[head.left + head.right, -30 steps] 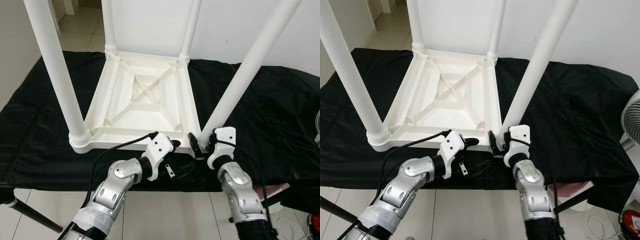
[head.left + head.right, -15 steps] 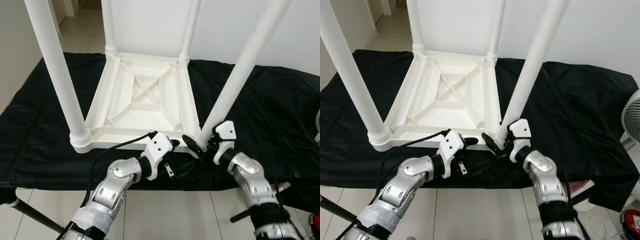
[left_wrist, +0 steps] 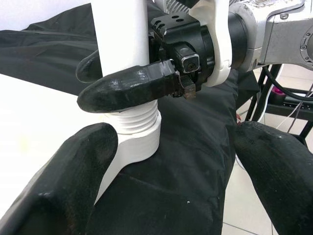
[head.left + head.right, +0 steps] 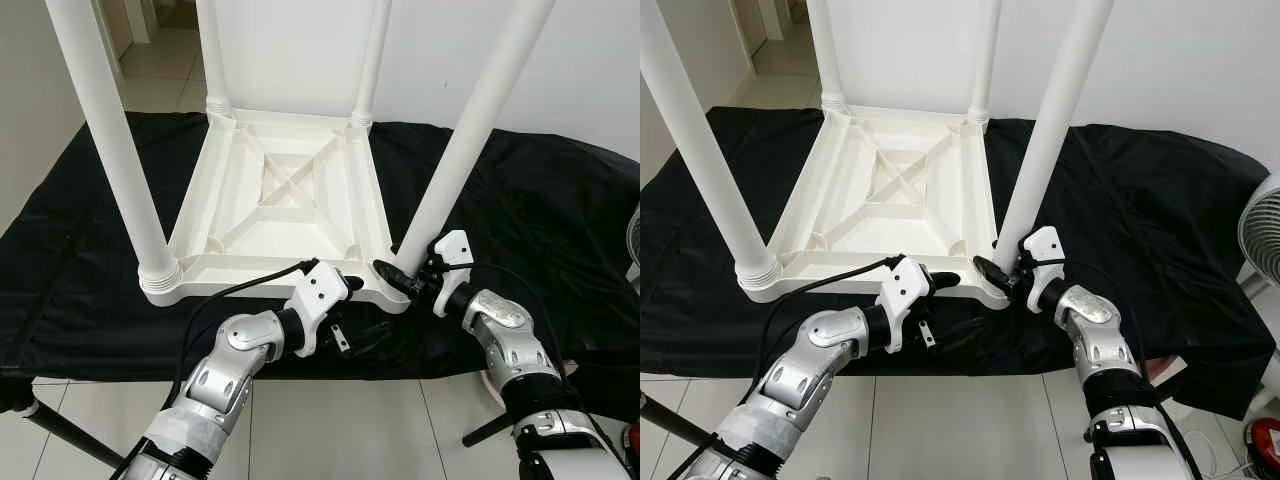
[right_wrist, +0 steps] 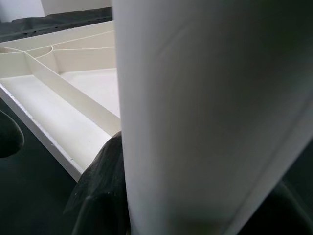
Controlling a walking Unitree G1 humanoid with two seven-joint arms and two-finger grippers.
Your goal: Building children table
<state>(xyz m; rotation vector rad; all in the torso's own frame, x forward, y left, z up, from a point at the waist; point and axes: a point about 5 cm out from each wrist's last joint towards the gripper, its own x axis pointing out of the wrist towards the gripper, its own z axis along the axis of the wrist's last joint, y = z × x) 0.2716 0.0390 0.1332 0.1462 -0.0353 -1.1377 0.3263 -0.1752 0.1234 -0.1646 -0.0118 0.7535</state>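
Tabletop (image 4: 285,205) lies upside down on the black-draped counter (image 4: 560,220), its four white legs pointing up. Right gripper (image 4: 405,279) has its fingers clamped around the base of the near-right leg (image 4: 470,125), by its threaded socket. Left gripper (image 4: 345,300) sits at the tabletop's near edge just beside that corner, fingers spread apart, holding nothing.

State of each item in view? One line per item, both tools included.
Table top: upside down on the black cloth, ribs up.
Near-right leg: in its corner socket, leaning right.
Near-left leg: seated in its socket.
Two far legs: seated, upright.
Right tool: shut on the near-right leg's base.
Left tool: open, at the table top's near edge.
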